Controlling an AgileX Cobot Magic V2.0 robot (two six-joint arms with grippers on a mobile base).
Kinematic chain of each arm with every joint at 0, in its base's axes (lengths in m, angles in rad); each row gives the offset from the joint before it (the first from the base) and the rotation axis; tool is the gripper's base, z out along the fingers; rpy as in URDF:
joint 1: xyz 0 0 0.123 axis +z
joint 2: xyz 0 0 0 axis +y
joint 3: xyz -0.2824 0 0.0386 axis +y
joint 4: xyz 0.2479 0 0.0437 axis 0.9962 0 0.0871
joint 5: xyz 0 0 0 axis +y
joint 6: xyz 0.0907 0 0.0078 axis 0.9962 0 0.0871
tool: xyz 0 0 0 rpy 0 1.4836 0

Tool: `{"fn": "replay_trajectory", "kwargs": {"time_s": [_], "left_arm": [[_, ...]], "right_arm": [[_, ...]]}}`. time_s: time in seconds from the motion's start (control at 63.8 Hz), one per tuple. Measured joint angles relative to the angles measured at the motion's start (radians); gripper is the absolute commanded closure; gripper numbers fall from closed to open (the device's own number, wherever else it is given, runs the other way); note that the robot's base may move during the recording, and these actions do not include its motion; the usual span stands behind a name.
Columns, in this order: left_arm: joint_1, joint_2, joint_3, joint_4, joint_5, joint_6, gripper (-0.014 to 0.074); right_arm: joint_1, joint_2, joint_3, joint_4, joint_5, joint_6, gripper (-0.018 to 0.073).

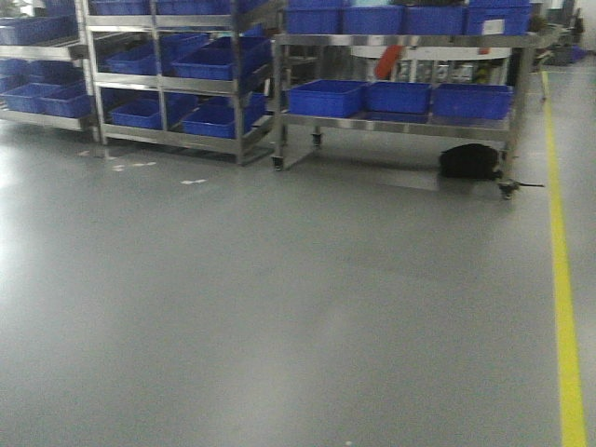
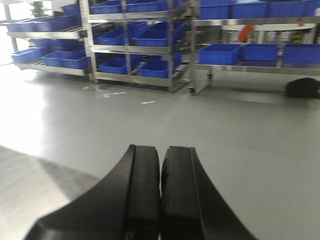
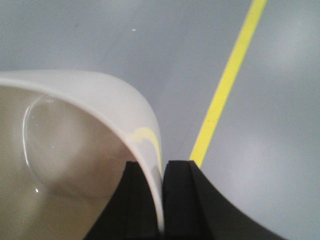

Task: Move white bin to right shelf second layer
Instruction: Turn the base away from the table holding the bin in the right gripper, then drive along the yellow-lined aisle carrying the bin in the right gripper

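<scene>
In the right wrist view my right gripper (image 3: pixel 161 167) is shut on the rim of the white bin (image 3: pixel 75 135), one finger inside and one outside its wall. The bin is held above the grey floor and fills the lower left of that view; its inside is empty. In the left wrist view my left gripper (image 2: pixel 160 152) is shut and empty, pointing over the floor towards the racks. Neither gripper nor the bin shows in the front view. A steel shelf unit (image 1: pixel 400 121) stands at the back right; no roller tracks can be made out at this distance.
Steel racks of blue crates (image 1: pixel 214 65) line the back wall, also seen in the left wrist view (image 2: pixel 145 37). A black object (image 1: pixel 468 162) lies on the floor under the right unit. A yellow floor line (image 1: pixel 562 279) runs along the right, also under the bin (image 3: pixel 225 95).
</scene>
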Motion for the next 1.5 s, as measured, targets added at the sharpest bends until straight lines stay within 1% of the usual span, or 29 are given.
{"fn": "replay_trajectory", "kwargs": {"time_s": [0.658,1.003,1.505], "left_arm": [[0.000,0.000,0.000,0.000,0.000,0.000,0.0512],[0.000,0.000,0.000,0.000,0.000,0.000,0.0512],[0.000,0.000,0.000,0.000,0.000,0.000,0.0512]], "right_arm": [[0.000,0.000,0.000,-0.003,0.000,0.000,0.0502],[0.000,-0.004,0.000,-0.003,0.041,0.000,0.0502],[0.000,-0.004,0.000,-0.001,0.043,0.000,0.0502]]}}
